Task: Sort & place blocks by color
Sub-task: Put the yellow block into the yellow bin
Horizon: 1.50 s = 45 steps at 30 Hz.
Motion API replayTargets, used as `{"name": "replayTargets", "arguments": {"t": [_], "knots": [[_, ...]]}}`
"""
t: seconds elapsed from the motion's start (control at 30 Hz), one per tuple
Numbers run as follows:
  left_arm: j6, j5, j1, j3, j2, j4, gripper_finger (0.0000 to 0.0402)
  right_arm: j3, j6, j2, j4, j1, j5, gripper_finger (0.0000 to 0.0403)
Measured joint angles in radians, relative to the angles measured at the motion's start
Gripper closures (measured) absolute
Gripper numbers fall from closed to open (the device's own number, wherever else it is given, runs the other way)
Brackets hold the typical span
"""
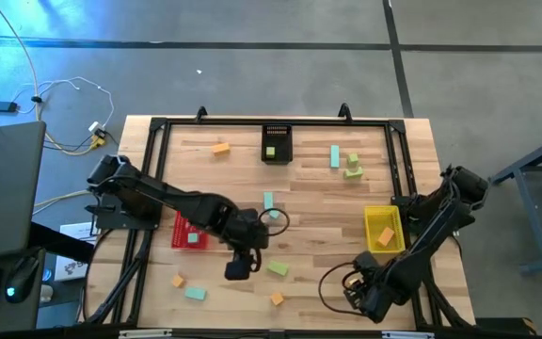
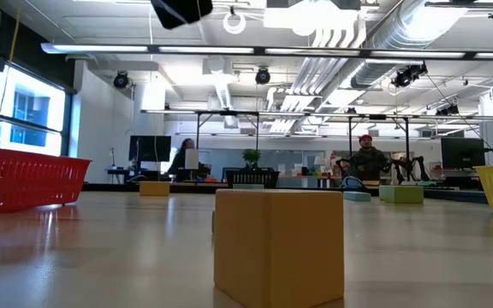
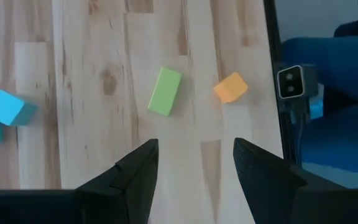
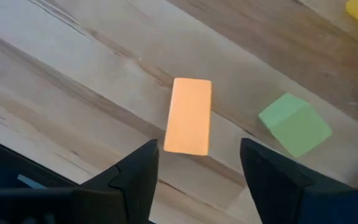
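Your left gripper (image 1: pixel 237 269) hangs above the worktop (image 1: pixel 318 193) near its front edge, left of centre, its jaws released and holding nothing; in its wrist view a lime green bar (image 3: pixel 165 91) and an orange cube (image 3: pixel 230 87) lie on the wood ahead of the dark fingers (image 3: pixel 138 171), with two mint-teal blocks (image 3: pixel 2 112) off to one side. Your right gripper (image 1: pixel 363 294) sits by the front right corner, jaws likewise released and empty, with an orange bar (image 4: pixel 189 116) lying ahead between the fingers and a lime green cube (image 4: pixel 294 124) just beside it. Along the front edge you also have an orange block (image 1: pixel 179 281), a mint-teal block (image 1: pixel 195 293) and another orange cube (image 1: pixel 277 298) that stands large in the low view. Further in, the red bin (image 1: pixel 188 232) lies under the left arm near the left edge, and the yellow bin (image 1: pixel 382 229) near the right edge holds an orange block (image 1: pixel 385 234). A mint-teal block (image 1: pixel 269 201) rests near the centre. Toward the back edge, the black bin (image 1: pixel 277 144) holds a lime green block (image 1: pixel 271 151), an orange block (image 1: pixel 220 148) lies to its left, and a mint-teal bar (image 1: pixel 335 156) and two lime green blocks (image 1: pixel 353 167) lie to its right.
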Motion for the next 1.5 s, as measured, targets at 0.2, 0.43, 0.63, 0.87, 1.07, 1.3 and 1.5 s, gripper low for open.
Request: {"name": "replayTargets", "arguments": {"t": [0.2, 0.43, 0.63, 0.87, 1.07, 1.3, 1.5], "knots": [[0.008, -0.031, -0.024, 0.0, -0.031, -0.003, 0.0206, 0.0, 0.008, 0.03, 0.046, -0.003, -0.001, 0.0159], [0.008, -0.032, -0.026, 0.0, -0.034, -0.003, 0.0206, 0.0, 0.015, 0.074, 0.063, -0.003, -0.009, 0.0155], [0.017, -0.047, -0.026, 0.0, -0.034, -0.015, 0.0206, 0.0, 0.018, 0.115, 0.079, -0.003, -0.018, 0.0155], [0.03, -0.078, -0.018, 0.0, -0.034, -0.074, 0.0206, 0.0, 0.056, 0.123, 0.076, -0.003, 0.014, 0.0166], [0.053, -0.183, -0.016, 0.0, -0.034, -0.094, 0.0206, 0.0, 0.058, 0.123, 0.069, -0.003, 0.002, 0.0208], [0.053, -0.185, -0.016, 0.0, -0.034, -0.114, 0.0206, 0.0, 0.058, 0.123, 0.075, -0.003, -0.011, 0.0219], [0.053, -0.185, -0.01, 0.0, -0.033, -0.123, 0.0206, 0.0, 0.058, 0.123, 0.08, -0.003, -0.065, 0.0219]]}}
